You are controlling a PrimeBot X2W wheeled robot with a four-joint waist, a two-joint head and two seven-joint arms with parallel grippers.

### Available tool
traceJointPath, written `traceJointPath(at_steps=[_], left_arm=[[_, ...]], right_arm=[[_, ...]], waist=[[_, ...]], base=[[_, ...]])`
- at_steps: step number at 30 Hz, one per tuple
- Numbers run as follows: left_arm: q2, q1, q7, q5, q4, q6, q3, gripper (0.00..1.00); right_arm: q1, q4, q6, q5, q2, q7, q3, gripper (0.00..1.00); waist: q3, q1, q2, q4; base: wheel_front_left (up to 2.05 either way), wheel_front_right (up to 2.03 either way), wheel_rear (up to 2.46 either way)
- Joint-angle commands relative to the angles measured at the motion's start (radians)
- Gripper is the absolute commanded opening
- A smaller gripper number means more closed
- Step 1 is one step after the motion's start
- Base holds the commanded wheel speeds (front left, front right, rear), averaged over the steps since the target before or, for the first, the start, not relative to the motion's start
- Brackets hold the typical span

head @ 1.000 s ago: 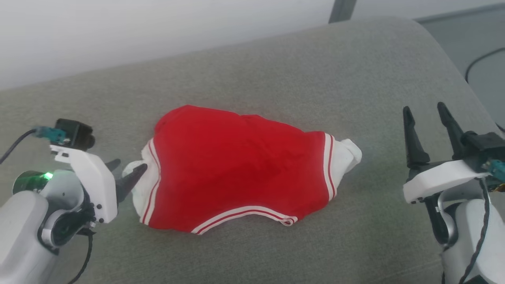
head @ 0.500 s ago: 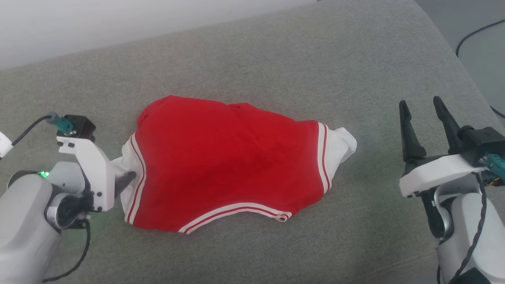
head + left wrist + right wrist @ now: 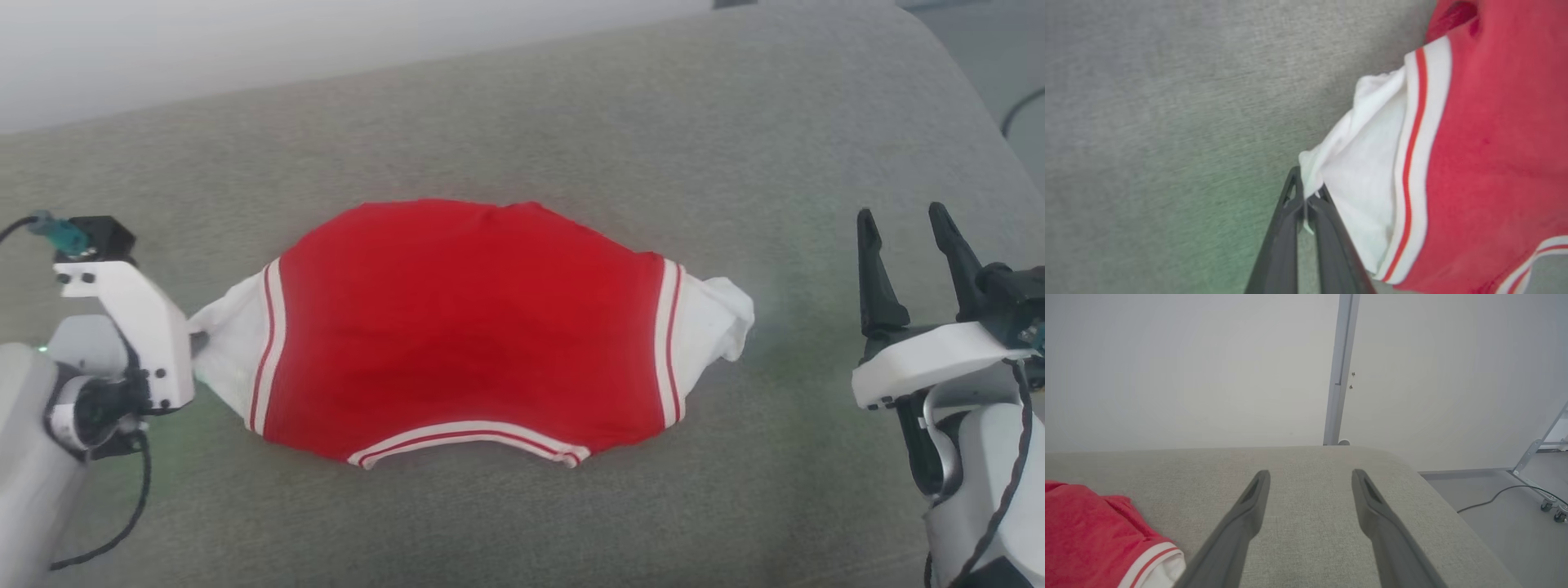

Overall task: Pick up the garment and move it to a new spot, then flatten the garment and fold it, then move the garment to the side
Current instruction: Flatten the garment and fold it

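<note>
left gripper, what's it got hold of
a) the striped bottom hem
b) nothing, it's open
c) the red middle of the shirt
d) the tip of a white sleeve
D: in the left wrist view the left gripper has its fingers closed on the tip of the white sleeve of the garment, away from the red body and the hem.

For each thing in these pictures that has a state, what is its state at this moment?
garment: lying spread on the grey cushion, plain red side up.
left gripper: shut on the garment's white sleeve.
right gripper: open, empty, apart from the garment.
</note>
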Motion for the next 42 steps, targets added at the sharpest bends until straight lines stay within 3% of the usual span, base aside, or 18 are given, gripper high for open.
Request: traceJointPath(at_steps=[1, 7, 15, 18, 22, 23, 24, 25, 26, 27, 28, 34, 42], left_arm=[[0.006, 0.02, 0.003, -0.008, -0.014, 0.01, 0.009, 0.0], [0.077, 0.12, 0.029, -0.048, -0.151, 0.085, 0.056, 0.0], [0.182, 0.349, 0.073, -0.111, -0.393, 0.236, 0.133, 0.0], [0.201, 0.426, 0.07, -0.123, -0.448, 0.27, 0.148, 0.0], [0.193, 0.489, 0.06, -0.13, -0.464, 0.278, 0.14, 0.0], [0.19, 0.497, 0.053, -0.124, -0.457, 0.273, 0.134, 0.16], [0.185, 0.498, 0.044, -0.12, -0.449, 0.266, 0.132, 0.42], [0.185, 0.498, 0.044, -0.12, -0.449, 0.266, 0.132, 0.42], [0.174, 0.499, 0.041, -0.125, -0.435, 0.268, 0.13, 0.62], [0.169, 0.501, 0.043, -0.129, -0.42, 0.264, 0.126, 0.89], [0.166, 0.5, 0.042, -0.13, -0.411, 0.26, 0.123, 1.0], [0.182, 0.471, 0.054, -0.136, -0.394, 0.249, 0.133, 1.0], [0.225, 0.417, 0.128, -0.112, -0.424, 0.267, 0.113, 1.0]], right_arm=[[0.015, -0.002, 0.0, -0.005, -0.003, 0.002, -0.003, 1.0], [0.037, -0.012, 0.0, -0.015, -0.003, 0.017, -0.01, 1.0], [0.057, -0.027, 0.0, -0.013, -0.001, 0.033, -0.006, 1.0], [0.062, -0.029, 0.0, -0.009, -0.001, 0.037, -0.003, 1.0], [0.065, -0.027, 0.0, -0.003, 0.001, 0.039, 0.003, 1.0], [0.063, -0.025, 0.0, -0.001, 0.001, 0.04, 0.006, 1.0], [0.061, -0.024, 0.0, 0.001, 0.002, 0.041, 0.009, 1.0], [0.061, -0.024, 0.0, 0.001, 0.002, 0.041, 0.009, 1.0], [0.059, -0.023, 0.0, 0.003, 0.003, 0.041, 0.01, 1.0], [0.057, -0.022, 0.0, 0.004, 0.004, 0.04, 0.013, 1.0], [0.054, -0.021, 0.0, 0.005, 0.004, 0.04, 0.015, 1.0], [0.048, -0.024, 0.0, 0.015, -0.006, 0.038, 0.019, 1.0], [0.043, -0.027, 0.0, 0.019, -0.008, 0.034, 0.016, 1.0]], waist=[[-0.014, 0.0, 0.0, 0.02], [-0.04, 0.0, 0.0, 0.071], [-0.045, 0.0, 0.0, 0.098], [-0.043, 0.0, 0.0, 0.1], [-0.042, 0.0, 0.0, 0.1], [-0.042, 0.0, 0.0, 0.1], [-0.041, 0.0, 0.0, 0.099], [-0.041, 0.0, 0.0, 0.099], [-0.041, 0.0, 0.0, 0.099], [-0.042, 0.0, 0.0, 0.099], [-0.042, 0.0, 0.0, 0.098], [-0.043, 0.0, 0.0, 0.097], [-0.037, 0.0, 0.0, 0.101]], base=[[0.0, 0.0, 0.0], [0.0, 0.0, 0.0], [0.0, 0.0, 0.0], [0.0, 0.0, 0.0], [0.0, 0.0, 0.0], [0.0, 0.0, 0.0], [0.0, 0.0, 0.0], [0.0, 0.0, 0.0], [0.0, 0.0, 0.0], [0.0, 0.0, 0.0], [0.0, 0.0, 0.0], [0.0, 0.0, 0.0], [0.0, 0.0, 0.0]])
